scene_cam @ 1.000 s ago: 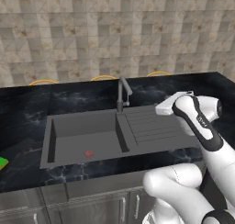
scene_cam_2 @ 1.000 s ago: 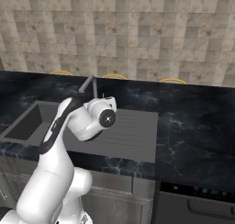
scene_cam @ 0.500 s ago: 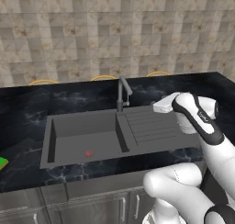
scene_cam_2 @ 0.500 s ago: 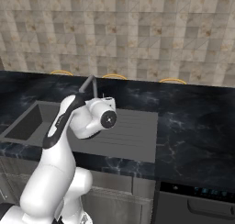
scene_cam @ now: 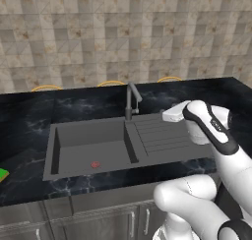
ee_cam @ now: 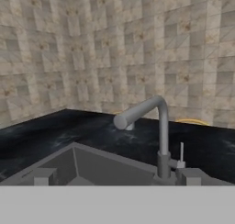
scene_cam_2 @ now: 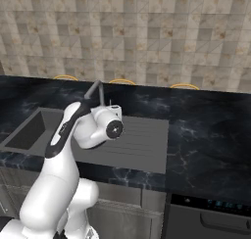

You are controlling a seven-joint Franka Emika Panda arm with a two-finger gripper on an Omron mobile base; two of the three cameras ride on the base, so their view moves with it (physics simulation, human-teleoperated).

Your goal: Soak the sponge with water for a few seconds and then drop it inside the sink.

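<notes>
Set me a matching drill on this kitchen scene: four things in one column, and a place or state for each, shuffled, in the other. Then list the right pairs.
Things:
1. sponge
2. tap
3. red spot
4. gripper

Places or states:
A. on the floor of the sink
B. over the ribbed drainboard, fingers spread, holding nothing
C. on the countertop, far left of the basin
D. behind the basin, no water running

Pairs: 1-C, 2-D, 3-A, 4-B
</notes>
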